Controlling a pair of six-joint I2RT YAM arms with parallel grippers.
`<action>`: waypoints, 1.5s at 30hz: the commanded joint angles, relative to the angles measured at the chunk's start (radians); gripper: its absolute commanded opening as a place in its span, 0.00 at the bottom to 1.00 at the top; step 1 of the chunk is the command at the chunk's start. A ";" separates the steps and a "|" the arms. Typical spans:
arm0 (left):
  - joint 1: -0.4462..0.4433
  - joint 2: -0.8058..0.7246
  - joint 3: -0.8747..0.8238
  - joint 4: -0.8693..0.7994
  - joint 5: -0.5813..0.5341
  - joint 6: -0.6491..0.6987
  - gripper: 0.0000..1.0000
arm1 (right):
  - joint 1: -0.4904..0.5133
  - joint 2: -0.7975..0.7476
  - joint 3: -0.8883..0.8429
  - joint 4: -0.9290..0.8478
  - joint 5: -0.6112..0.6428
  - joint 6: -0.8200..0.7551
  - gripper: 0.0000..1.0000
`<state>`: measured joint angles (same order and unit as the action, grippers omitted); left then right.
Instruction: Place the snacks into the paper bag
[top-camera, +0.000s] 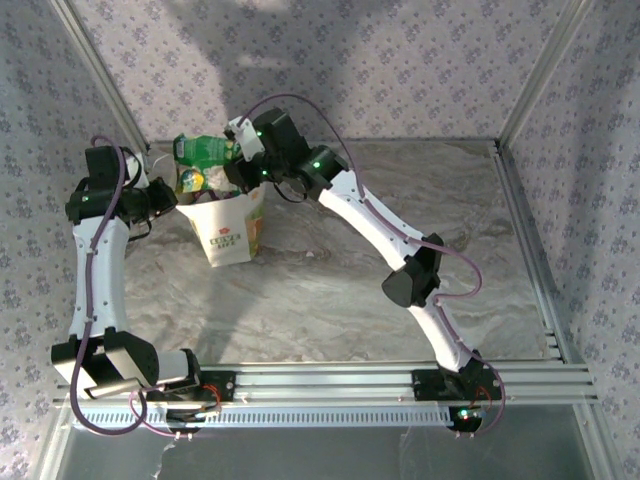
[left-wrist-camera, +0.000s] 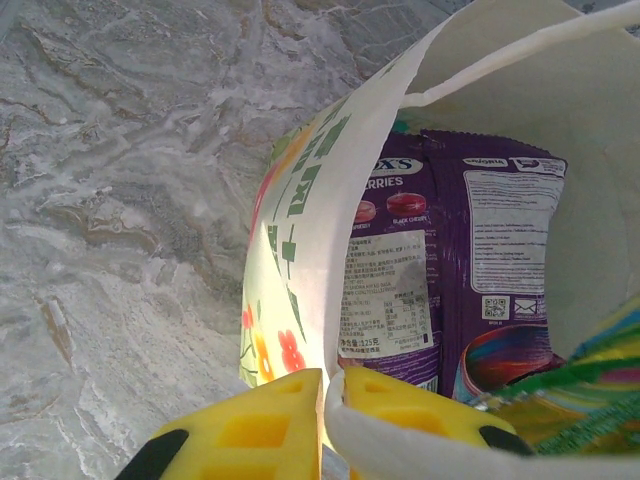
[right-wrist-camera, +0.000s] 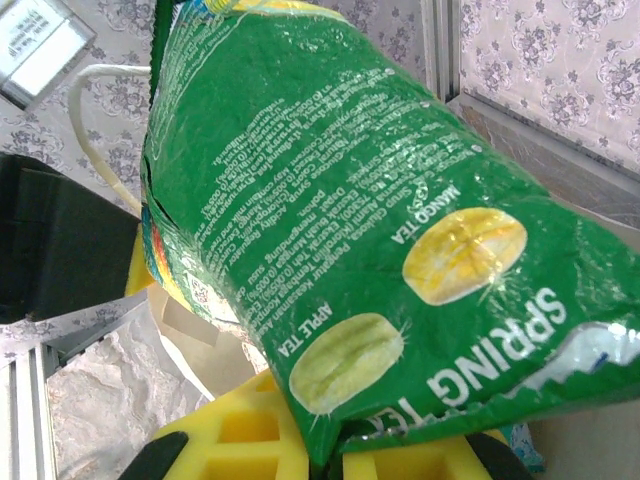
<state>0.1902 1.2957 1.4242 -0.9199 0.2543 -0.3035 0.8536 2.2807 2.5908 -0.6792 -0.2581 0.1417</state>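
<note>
Green shiny snack packet (right-wrist-camera: 380, 230), clamped in right end effector (right-wrist-camera: 335, 452), apparently hangs over white paper bag (top-camera: 228, 240); left end effector (left-wrist-camera: 332, 400) pinches bag's rim.

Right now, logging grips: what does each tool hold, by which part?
Left tool pinches the paper bag by its top edge; right tool grips the green packet by its crimped end.

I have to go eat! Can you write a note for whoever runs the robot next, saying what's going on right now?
Left hand: shut, pinching the paper bag by its rim.
Right hand: shut on the green packet, up at the bag's mouth.
Done: a purple packet is already inside.
Left: lower the green packet in and let go.
</note>
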 joint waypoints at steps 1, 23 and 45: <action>0.013 -0.029 0.006 -0.016 0.014 0.014 0.15 | 0.001 0.021 0.047 0.065 -0.006 -0.006 0.00; 0.016 -0.035 0.010 -0.023 0.019 0.006 0.15 | -0.005 0.055 0.074 0.116 0.031 -0.013 0.01; 0.016 -0.026 0.030 -0.022 0.026 -0.005 0.15 | -0.014 0.075 0.088 0.028 0.060 -0.028 0.53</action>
<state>0.1963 1.2957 1.4242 -0.9211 0.2764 -0.3042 0.8364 2.3917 2.6453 -0.6167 -0.2211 0.1154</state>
